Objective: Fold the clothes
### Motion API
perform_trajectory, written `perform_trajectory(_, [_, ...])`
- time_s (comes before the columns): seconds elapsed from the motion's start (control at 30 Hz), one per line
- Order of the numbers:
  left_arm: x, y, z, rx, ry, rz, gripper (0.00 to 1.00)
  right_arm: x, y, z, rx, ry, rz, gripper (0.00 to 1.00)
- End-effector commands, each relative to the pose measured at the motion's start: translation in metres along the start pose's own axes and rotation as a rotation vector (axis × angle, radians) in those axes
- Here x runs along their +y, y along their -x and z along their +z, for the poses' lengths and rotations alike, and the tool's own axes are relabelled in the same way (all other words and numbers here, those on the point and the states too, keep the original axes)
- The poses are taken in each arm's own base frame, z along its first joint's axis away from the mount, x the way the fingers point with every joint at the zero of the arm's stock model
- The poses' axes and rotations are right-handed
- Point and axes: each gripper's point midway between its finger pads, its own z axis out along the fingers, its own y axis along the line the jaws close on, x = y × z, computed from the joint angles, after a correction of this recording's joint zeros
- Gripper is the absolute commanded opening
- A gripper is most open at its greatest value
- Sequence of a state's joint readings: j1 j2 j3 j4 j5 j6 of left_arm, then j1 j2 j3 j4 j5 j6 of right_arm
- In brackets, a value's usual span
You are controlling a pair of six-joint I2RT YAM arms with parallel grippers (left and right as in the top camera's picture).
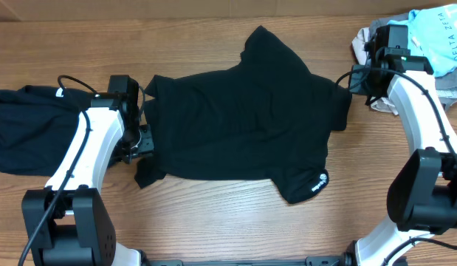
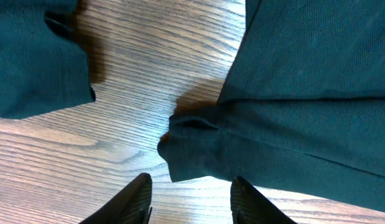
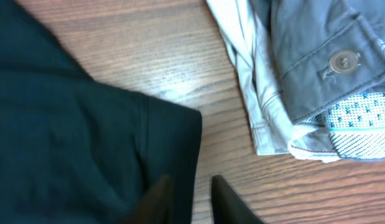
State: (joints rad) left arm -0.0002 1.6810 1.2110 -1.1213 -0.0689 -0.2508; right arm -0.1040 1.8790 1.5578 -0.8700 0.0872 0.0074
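Because black cloth swallows its own folds, the neck opening of the T-shirt (image 1: 243, 125) cannot be made out, and the left arm (image 1: 84, 151) covers part of its left edge. A second black garment (image 1: 25, 129) at the far left runs off the frame, a white tag (image 1: 60, 92) showing; the pale pile (image 1: 435, 37) at the top right is cut off too. The T-shirt lies spread in the middle of the surface (image 1: 213, 222), long axis left to right, sleeves toward the right, one bearing a white logo (image 1: 320, 181). The left tool (image 2: 191, 183) hangs spread and empty above a bunched corner. The right tool (image 3: 191, 186) stands narrowly parted at the shirt's right edge, pinching nothing that shows.
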Motion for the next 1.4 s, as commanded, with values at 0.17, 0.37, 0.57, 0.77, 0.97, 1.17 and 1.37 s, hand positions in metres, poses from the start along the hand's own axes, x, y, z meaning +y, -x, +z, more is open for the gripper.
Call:
perform_trajectory(0.17, [-0.008, 0.005, -0.019, -0.032, -0.056, 0.062, 0.47, 0.024, 0.034, -0.049, -0.051, 0.157, 0.063, 0.74])
perform_trajectory(0.37, [-0.011, 0.010, -0.076, -0.083, -0.090, 0.067, 0.45, 0.049, 0.031, -0.110, 0.028, 0.324, 0.110, 0.78])
perform_trajectory(0.57, [-0.014, -0.012, -0.124, -0.146, -0.144, 0.075, 0.47, 0.045, 0.010, -0.172, 0.065, 0.330, 0.114, 0.77])
perform_trajectory(0.77, [-0.010, -0.042, -0.165, -0.246, -0.230, -0.045, 0.42, 0.041, -0.027, -0.232, 0.058, 0.343, 0.128, 0.74])
perform_trajectory(0.97, [0.003, -0.072, -0.198, -0.388, -0.280, -0.164, 0.49, 0.037, -0.055, -0.253, 0.063, 0.339, 0.118, 0.76])
perform_trajectory(1.17, [0.010, -0.095, -0.157, -0.289, -0.259, -0.335, 0.53, 0.042, -0.088, -0.206, 0.186, 0.348, 0.138, 0.77])
perform_trajectory(1.37, [0.003, -0.082, -0.105, -0.238, -0.236, -0.349, 0.57, 0.059, -0.121, -0.152, 0.317, 0.430, 0.163, 0.77])
